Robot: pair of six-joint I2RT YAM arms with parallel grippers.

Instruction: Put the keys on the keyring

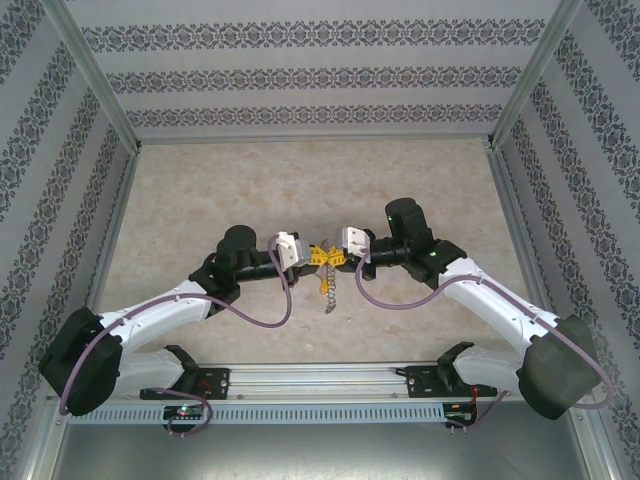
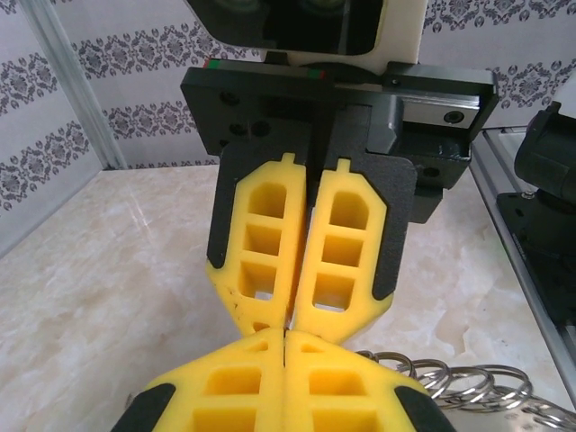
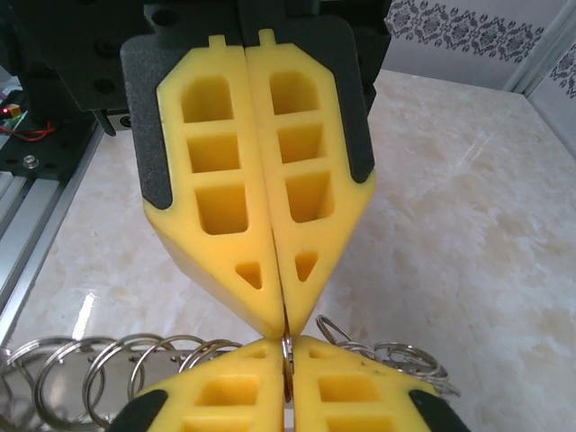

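Where the two grippers meet tip to tip mid-table, the bare marble table [image 1: 200,180] lies open on every side, with the walls [image 1: 320,75] well apart. The left gripper [image 1: 319,256] has its jaws pressed together. The right gripper [image 1: 334,257] is still closing on a wire of the one keyring [image 1: 328,285], which dangles below them. The left probably pinches it, though that is unclear. The wrist views cut off its loops.
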